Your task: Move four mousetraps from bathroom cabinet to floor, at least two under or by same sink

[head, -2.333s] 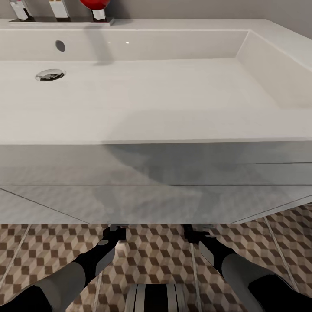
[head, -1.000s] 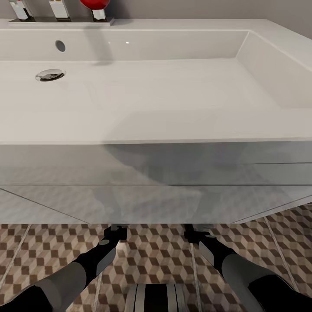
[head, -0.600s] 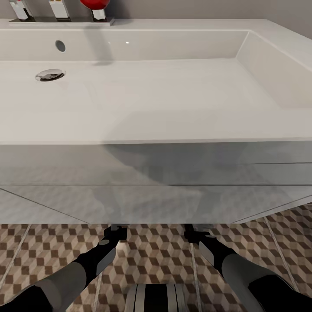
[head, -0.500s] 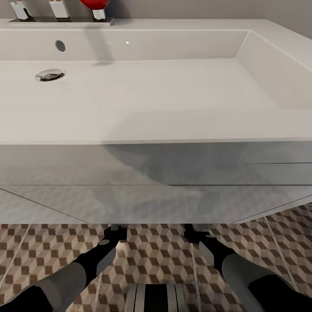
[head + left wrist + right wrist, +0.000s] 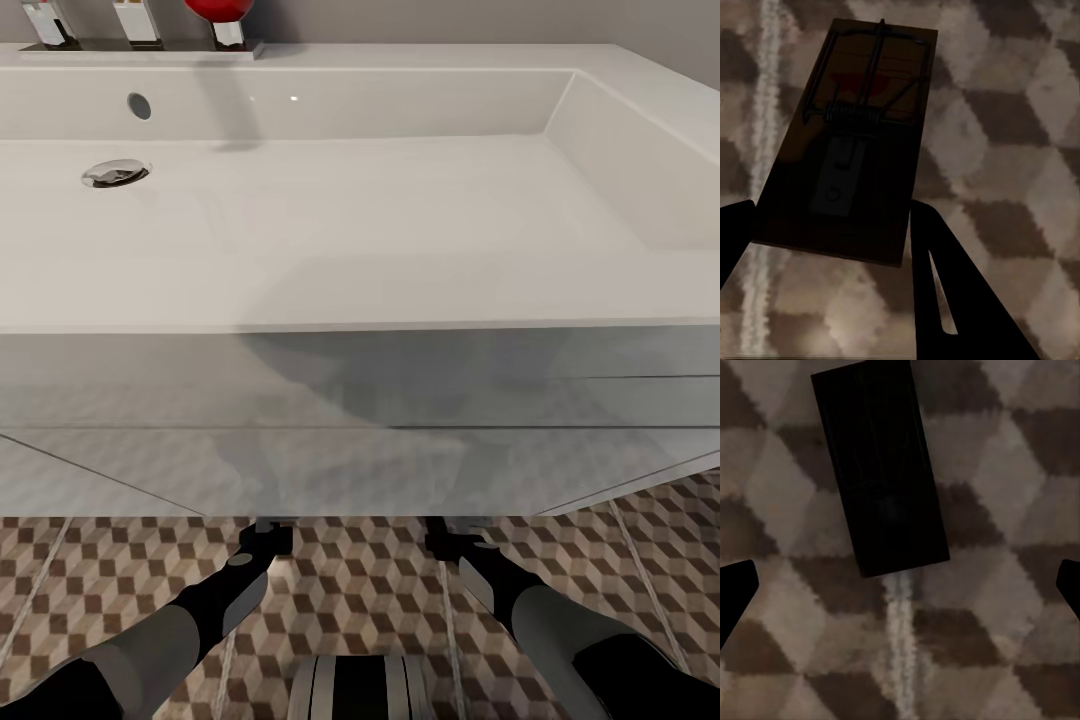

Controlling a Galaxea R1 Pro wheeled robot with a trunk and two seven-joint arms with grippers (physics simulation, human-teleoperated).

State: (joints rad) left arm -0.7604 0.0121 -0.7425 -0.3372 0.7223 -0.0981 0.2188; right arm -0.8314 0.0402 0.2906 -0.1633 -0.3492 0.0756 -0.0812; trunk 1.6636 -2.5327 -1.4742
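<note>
In the left wrist view a mousetrap, dark wood with a dark spring and bar, sits between the fingers of my left gripper, which is shut on its sides above the bathroom floor. A second mousetrap lies flat and dark on the cube-patterned tiles ahead of my right gripper, which is open and apart from it. In the head view both grippers, left and right, reach low under the sink, their tips hidden by its front. The cabinet is in view.
The wide white sink has a drain and taps at its back left. A glossy white vanity front hangs below it, close over my wrists. Patterned floor shows between my arms, and my base is at the bottom.
</note>
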